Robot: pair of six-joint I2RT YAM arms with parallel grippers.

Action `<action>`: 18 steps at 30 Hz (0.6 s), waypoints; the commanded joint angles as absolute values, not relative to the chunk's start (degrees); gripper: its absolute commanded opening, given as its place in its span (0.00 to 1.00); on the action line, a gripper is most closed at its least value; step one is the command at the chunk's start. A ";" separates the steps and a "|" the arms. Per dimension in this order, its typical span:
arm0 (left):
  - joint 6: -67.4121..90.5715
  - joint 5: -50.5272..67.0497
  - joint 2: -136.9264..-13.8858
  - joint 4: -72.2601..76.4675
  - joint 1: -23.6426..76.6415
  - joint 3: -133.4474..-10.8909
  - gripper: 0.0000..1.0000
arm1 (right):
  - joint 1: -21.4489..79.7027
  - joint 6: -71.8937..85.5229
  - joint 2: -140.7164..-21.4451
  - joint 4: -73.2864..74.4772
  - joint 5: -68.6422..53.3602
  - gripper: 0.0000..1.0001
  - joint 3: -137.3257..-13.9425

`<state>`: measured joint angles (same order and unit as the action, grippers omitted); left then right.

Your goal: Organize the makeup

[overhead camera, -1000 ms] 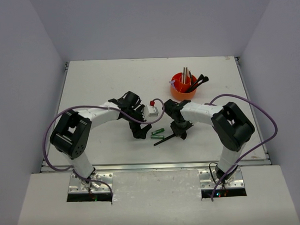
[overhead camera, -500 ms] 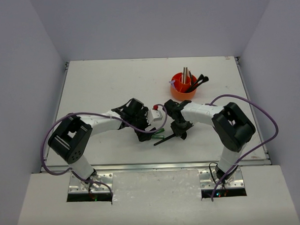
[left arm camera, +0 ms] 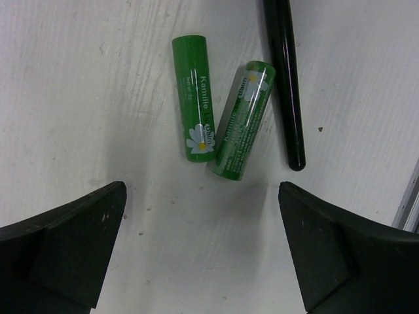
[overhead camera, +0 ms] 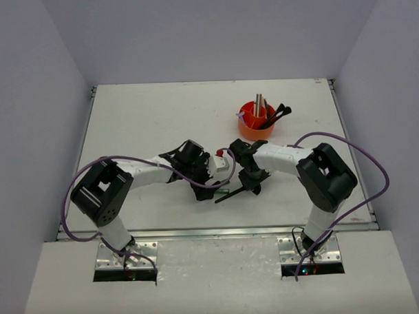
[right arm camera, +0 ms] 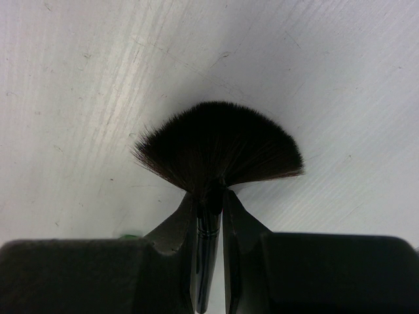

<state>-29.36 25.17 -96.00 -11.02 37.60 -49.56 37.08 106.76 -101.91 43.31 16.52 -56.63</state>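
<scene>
I am pinching the fan brush (right arm camera: 219, 147) in my right gripper (right arm camera: 209, 204), jaws narrowed onto its handle just behind the bristles, on the near-left side of the orange cup (overhead camera: 248, 130) and well apart from it. My left gripper (left arm camera: 201, 196) is hovering with jaws spread wide, farther out on that same side of the cup. Below it a green tube (left arm camera: 194, 98) and a second green tube (left arm camera: 243, 121) are lying in a V, their ends almost touching. I am judging that closing here risks catching both tubes or squirting one away. The brush handle, lying just beside them, could sweep them as I lift. The white table (overhead camera: 139, 125) is looking scuffed but flat, with plain pale walls standing around it.
</scene>
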 commanded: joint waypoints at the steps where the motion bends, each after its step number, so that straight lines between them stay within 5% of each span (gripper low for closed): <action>1: -28.21 24.30 -96.59 -6.47 37.97 -49.12 1.00 | 36.65 108.28 -101.87 45.70 19.78 0.00 -54.07; 18: -27.66 19.16 -100.28 -7.03 40.20 -51.50 1.00 | 36.56 107.28 -100.13 45.67 21.94 0.00 -53.03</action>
